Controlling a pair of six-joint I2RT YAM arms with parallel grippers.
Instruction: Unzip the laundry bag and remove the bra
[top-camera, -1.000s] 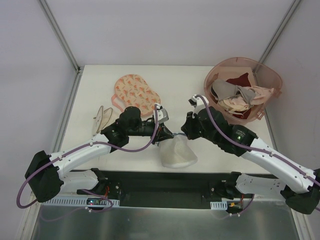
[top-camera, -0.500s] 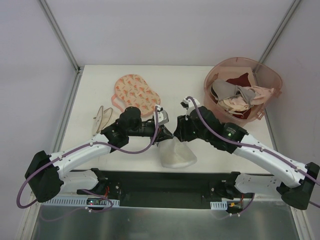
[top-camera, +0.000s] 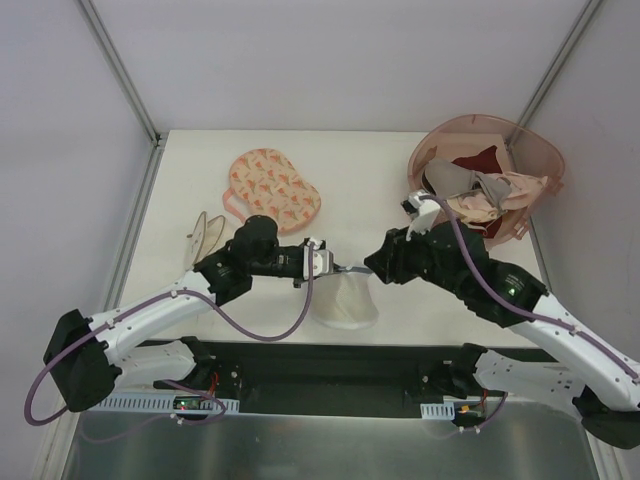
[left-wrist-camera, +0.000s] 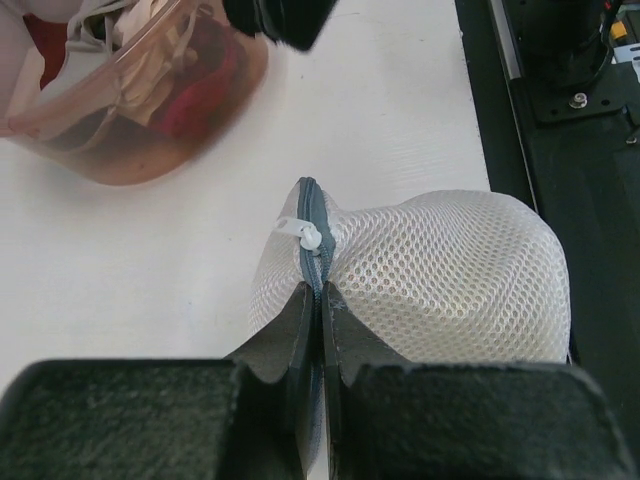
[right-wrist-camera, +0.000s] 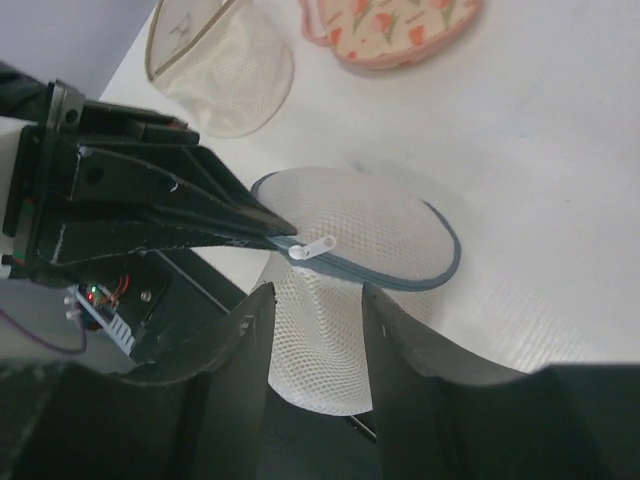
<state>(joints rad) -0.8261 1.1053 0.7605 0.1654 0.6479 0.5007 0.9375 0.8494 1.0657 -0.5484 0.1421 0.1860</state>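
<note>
White counter (top-camera: 370, 170) fills the top view, with pale walls on three sides. The bag (top-camera: 345, 300) sits near its front edge, about midway between my two arms.

My left gripper (left-wrist-camera: 320, 295) is clamped on the bag. Its fingers are pressed together with the grey-blue zipper (left-wrist-camera: 312, 215) pinched between them. From the left wrist the zipper stands up as a narrow ridge running away from the fingertips. The white mesh domes out to the right of it. A small white tab (left-wrist-camera: 305, 232) sticks out sideways from the zipper just beyond the fingertips (no finger is on it, as far as I can tell). Along the stretch I can see, the zipper looks shut. What lies inside the mesh I cannot tell.

My right gripper (right-wrist-camera: 316, 295) hangs over the bag with its fingers apart, holding nothing. Mesh shows in the gap between them, and the tab lies just ahead of the fingertips. From above, the two grippers meet almost nose to nose over the far edge of the bag.

A flat pink pouch (top-camera: 275, 185) with orange prints lies further back on the left, well apart from the bag. A cream mesh pouch (top-camera: 207, 235) rests just beside the left arm. The pink tub (top-camera: 545, 150) stands at the far right corner, with beige, grey and maroon garments heaped inside.
</note>
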